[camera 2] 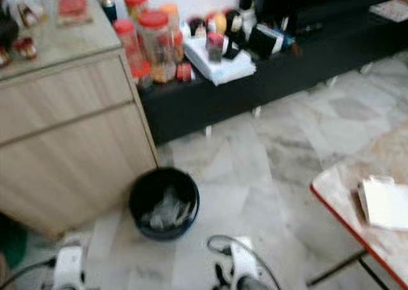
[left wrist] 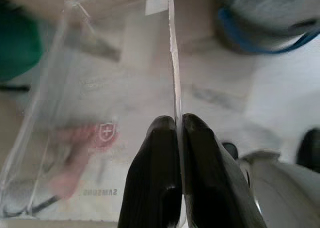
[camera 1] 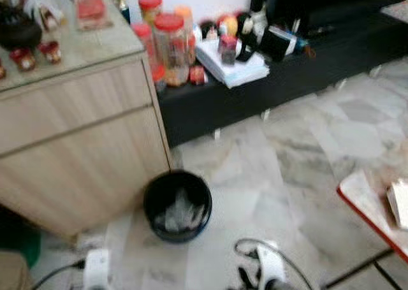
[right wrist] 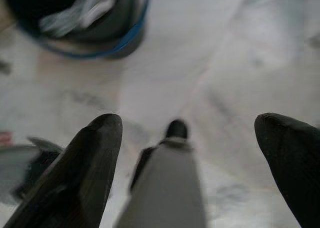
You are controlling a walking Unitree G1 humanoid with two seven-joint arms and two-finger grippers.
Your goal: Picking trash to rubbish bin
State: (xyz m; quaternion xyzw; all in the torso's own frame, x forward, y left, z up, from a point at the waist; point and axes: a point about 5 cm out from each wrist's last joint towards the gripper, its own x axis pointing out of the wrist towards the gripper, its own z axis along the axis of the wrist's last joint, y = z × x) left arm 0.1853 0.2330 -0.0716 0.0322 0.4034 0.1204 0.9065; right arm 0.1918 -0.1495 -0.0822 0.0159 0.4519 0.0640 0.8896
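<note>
Left gripper (left wrist: 178, 138) has its jaws pinched tight on the edge of a clear plastic box (left wrist: 100, 112), held low above the floor. It looks super light, stiff and slick, so that edge pinch seems the right hold. The bin (camera 1: 177, 204) sits on the floor at about 12 o'clock, beside the cabinet (camera 1: 76, 137). Right gripper (right wrist: 190, 138) hangs with jaws spread wide, empty.

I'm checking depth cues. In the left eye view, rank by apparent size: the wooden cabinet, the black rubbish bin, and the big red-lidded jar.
1. Wooden cabinet, by far the largest.
2. Black rubbish bin.
3. Red-lidded jar, smallest, though it stands farther from the camera, so true size is unsure.
</note>
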